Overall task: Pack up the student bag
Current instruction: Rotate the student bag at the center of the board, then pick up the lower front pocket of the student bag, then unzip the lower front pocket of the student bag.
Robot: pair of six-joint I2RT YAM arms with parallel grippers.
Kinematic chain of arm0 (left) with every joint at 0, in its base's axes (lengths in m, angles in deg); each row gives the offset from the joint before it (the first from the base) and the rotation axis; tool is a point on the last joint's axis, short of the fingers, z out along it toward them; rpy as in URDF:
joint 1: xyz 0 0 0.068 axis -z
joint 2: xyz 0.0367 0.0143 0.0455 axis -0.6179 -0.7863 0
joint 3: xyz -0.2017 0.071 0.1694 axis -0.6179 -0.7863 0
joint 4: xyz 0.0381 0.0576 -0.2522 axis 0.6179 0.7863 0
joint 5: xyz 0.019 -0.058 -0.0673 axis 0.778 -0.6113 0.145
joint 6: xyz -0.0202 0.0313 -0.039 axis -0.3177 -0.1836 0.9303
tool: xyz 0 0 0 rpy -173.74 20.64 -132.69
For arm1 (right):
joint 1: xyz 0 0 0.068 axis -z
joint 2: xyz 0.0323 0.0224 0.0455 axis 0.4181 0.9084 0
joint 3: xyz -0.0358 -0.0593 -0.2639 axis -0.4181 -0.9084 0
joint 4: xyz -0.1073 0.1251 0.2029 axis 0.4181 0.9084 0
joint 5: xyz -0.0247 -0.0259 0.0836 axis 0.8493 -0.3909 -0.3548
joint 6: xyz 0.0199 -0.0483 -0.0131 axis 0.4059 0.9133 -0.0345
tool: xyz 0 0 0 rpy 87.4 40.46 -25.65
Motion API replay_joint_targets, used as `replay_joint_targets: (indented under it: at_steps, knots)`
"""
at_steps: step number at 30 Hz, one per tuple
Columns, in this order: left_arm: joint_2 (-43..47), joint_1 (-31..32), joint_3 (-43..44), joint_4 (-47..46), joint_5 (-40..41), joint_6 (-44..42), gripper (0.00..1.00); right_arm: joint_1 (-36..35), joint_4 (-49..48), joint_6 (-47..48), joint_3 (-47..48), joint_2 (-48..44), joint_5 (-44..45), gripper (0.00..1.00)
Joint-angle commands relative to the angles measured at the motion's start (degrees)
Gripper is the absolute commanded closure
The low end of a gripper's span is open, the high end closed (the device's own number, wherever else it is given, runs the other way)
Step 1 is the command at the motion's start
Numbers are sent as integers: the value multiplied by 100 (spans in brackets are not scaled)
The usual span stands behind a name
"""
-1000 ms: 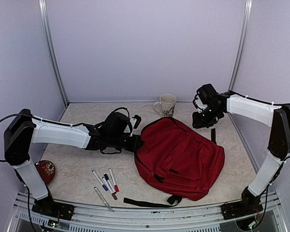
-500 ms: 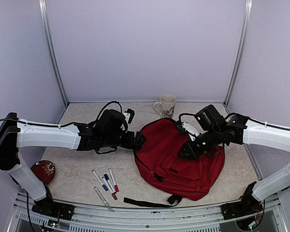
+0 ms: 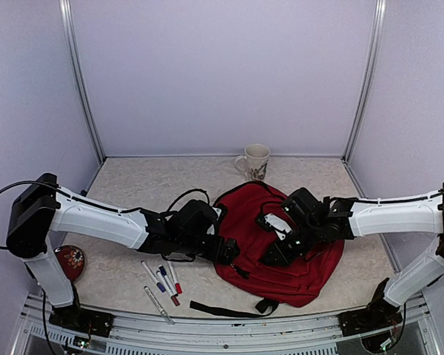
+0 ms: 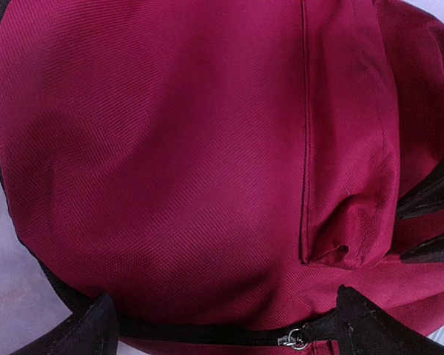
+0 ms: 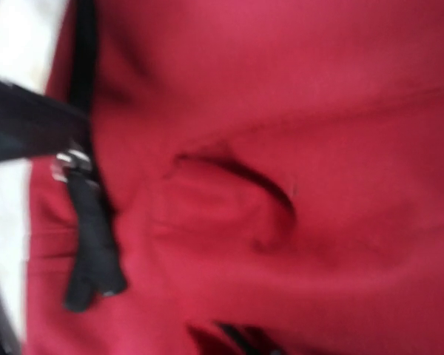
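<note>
The bag lies right of centre on the table. The left end effector, spread, faces its near-left zipper. The right end effector hovers mid-bag; I cannot tell its state.

Red backpack flat on table, right of middle. Left gripper at backpack's left edge. Right gripper low over backpack's front. Mug behind backpack. Markers lie front left. Round red thing far left.
</note>
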Motion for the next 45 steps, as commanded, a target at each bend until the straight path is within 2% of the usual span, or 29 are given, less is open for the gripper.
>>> replay_joint_targets:
  at_steps: [1, 6, 11, 17, 20, 22, 24, 31, 32, 41, 43, 45]
  knots:
    - [237, 104, -19, 47, 238, 320, 1, -124, -371, 16, -73, 281, 164, 68]
    - [583, 264, -291, -26, 417, 541, 1, -193, -240, 44, -107, 494, 476, 68]
    - [403, 196, -552, -117, 605, 1004, 1, -275, -439, 46, -51, 779, 702, 68]
    - [-27, 77, -619, -1022, -1, 1109, 1, -276, -580, 14, 179, 959, 598, 84]
    - [-140, 12, -761, -1487, -324, 1240, 5, -279, -674, -38, 112, 859, 511, 94]
    - [-249, -22, -744, -1565, -454, 1222, 12, -273, -704, -72, 55, 795, 464, 100]
    - [-349, -36, -689, -1600, -583, 1183, 27, -278, -673, -89, 37, 722, 441, 100]
    - [-368, -53, -704, -1601, -560, 1157, 97, -279, -132, -108, 237, 337, 860, 100]
    - [-353, -62, -704, -1542, -505, 1141, 100, -279, -12, -121, 274, 286, 1026, 100]
    - [-233, -55, -693, -1174, -224, 944, 100, -189, 916, -125, 495, 178, 2262, 100]
    - [-228, -39, -664, -1124, -180, 909, 100, -167, 1002, -58, 537, 204, 2277, 100]
    - [-228, -23, -645, -1099, -165, 890, 100, -153, 940, 122, 547, 255, 1875, 100]
